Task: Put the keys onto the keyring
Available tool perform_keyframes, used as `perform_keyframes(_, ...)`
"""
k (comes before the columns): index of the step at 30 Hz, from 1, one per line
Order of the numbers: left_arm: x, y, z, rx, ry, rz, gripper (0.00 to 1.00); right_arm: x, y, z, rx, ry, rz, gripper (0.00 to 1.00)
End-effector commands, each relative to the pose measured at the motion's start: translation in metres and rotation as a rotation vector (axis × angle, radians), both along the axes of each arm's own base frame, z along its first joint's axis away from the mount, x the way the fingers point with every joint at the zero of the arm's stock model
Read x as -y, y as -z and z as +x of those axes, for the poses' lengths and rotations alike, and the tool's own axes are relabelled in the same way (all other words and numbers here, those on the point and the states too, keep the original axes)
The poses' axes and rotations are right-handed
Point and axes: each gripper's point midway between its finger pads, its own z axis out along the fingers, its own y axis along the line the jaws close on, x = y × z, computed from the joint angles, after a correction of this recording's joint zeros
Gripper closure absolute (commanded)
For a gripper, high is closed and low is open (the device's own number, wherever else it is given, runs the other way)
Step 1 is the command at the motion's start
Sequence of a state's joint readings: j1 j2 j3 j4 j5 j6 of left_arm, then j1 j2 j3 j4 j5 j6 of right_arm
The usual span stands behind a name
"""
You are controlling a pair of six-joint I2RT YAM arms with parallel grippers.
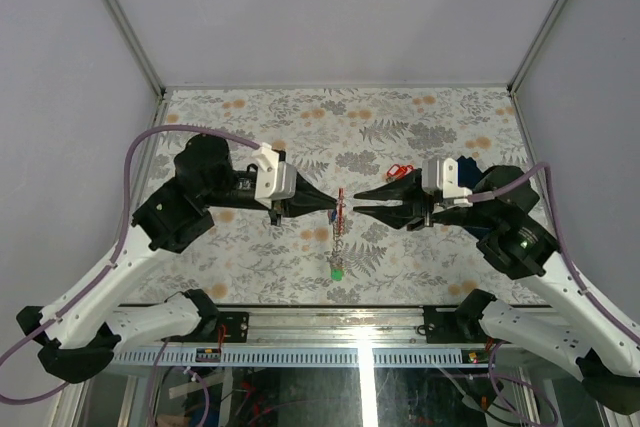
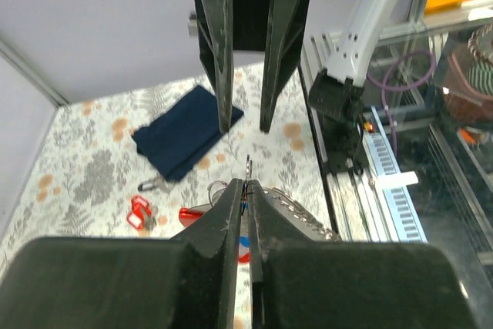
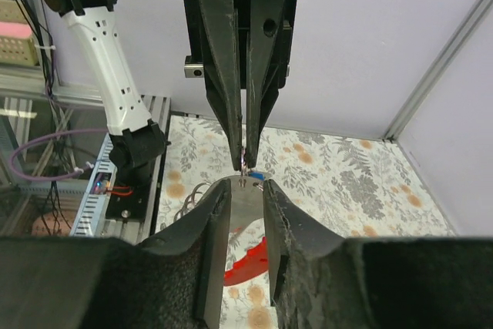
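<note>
Top: left pincer [image 1: 333,204] and right pincer [image 1: 360,209] sit tip to tip, keys [image 1: 341,203] between the 2, chain [image 1: 340,242] trailing off them. Left wrist: left jaws clamped on the keys' thin metal edge. Right wrist: right jaws narrowly apart, silvery metal in the gap.
</note>
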State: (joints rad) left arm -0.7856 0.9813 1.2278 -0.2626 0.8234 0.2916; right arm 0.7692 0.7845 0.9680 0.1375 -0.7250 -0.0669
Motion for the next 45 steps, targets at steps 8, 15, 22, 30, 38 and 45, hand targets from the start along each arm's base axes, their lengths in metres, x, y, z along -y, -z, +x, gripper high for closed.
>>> perform_keyframes(8, -0.023, 0.038, 0.02, 0.031, -0.088, 0.365, 1.0, -0.005, 0.025, 0.008, -0.104, -0.006, -0.187, 0.6)
perform_keyframes(15, -0.043, 0.059, 0.033, 0.024, -0.176, 0.564, 1.0, -0.013, 0.039, 0.022, -0.176, 0.036, -0.152, 0.59)
perform_keyframes(22, -0.048, 0.073, 0.038, 0.051, -0.229, 0.694, 1.0, -0.034, 0.045, 0.035, -0.225, 0.005, -0.058, 0.58)
perform_keyframes(30, -0.044, 0.072, 0.036, 0.069, -0.224, 0.708, 1.0, -0.052, 0.048, 0.037, -0.239, -0.081, -0.016, 0.57)
perform_keyframes(38, -0.041, 0.073, 0.036, 0.07, -0.219, 0.713, 1.0, -0.058, 0.058, 0.035, -0.269, -0.112, -0.031, 0.6)
perform_keyframes(45, -0.04, 0.071, 0.035, 0.074, -0.222, 0.706, 1.0, -0.064, 0.073, 0.036, -0.293, -0.117, -0.067, 0.62)
